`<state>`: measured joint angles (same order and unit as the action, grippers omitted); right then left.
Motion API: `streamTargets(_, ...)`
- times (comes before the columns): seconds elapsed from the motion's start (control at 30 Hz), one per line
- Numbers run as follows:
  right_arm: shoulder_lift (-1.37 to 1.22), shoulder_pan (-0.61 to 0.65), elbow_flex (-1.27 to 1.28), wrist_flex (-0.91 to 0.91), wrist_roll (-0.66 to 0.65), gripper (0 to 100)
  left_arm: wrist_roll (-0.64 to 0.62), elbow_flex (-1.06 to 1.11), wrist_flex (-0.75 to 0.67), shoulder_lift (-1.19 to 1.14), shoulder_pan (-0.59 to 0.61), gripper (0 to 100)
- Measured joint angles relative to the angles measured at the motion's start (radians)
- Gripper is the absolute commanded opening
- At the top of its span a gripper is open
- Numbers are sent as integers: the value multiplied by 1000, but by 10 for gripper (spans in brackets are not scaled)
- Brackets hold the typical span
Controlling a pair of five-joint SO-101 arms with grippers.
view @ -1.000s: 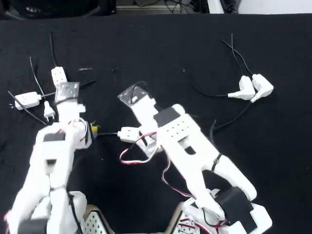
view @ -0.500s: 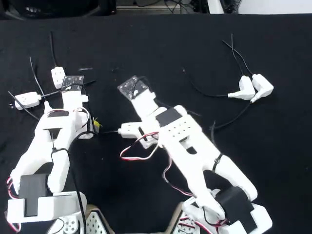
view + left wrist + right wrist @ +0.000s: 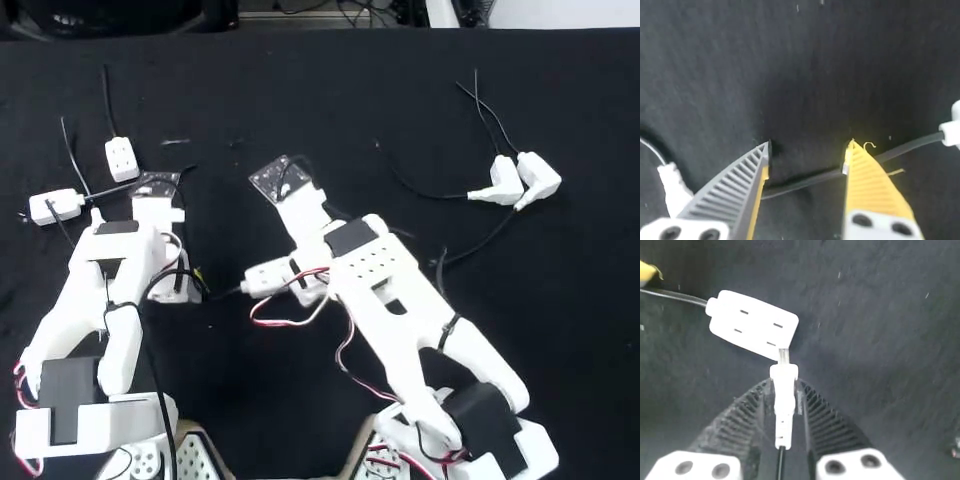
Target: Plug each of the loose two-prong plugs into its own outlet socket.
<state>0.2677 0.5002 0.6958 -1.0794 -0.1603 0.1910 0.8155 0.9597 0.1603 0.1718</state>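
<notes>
Two-prong plug (image 3: 784,400) is gripped between the closed right jaws, prongs leading, body in line with the jaws so that a straight push drives it forward. Its prongs touch the near side of the white outlet block (image 3: 752,325), which lies flat on the bench (image 3: 400,100) near the centre, slotted face up. Whether the prongs have entered a socket cannot be told. The plug's own lead runs back between the jaws.

The block's black cord (image 3: 805,180) runs away from the plug side towards the left arm. The left jaws stand open astride this cord, tips down at the bench, and grip nothing. Judged from this placing, they are set to close on the cord and hold the block against the push of insertion, since the block lies loose on the bench.

Two further white socket pieces (image 3: 120,157) (image 3: 55,207) lie at the far left of the bench, well apart from the block. A white pair (image 3: 520,180) lies at the far right, the two pieces touching.

No label or writing can be read on the plug or block.
</notes>
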Motion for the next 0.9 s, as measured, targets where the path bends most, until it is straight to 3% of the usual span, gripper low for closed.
streamTargets(0.2,0,0,-2,-84,0,10,5,78,91,115,-6,245)
streamTargets(0.4,0,0,-48,-103,0,10,6,262,104,402,-12,245)
streamTargets(0.57,35,0,-60,-253,-61,10,6,334,106,637,11,245)
streamTargets(0.7,196,86,-51,-353,-141,10,6,344,106,756,54,245)
streamTargets(0.9,397,230,64,-384,-167,10,6,402,68,743,69,245)
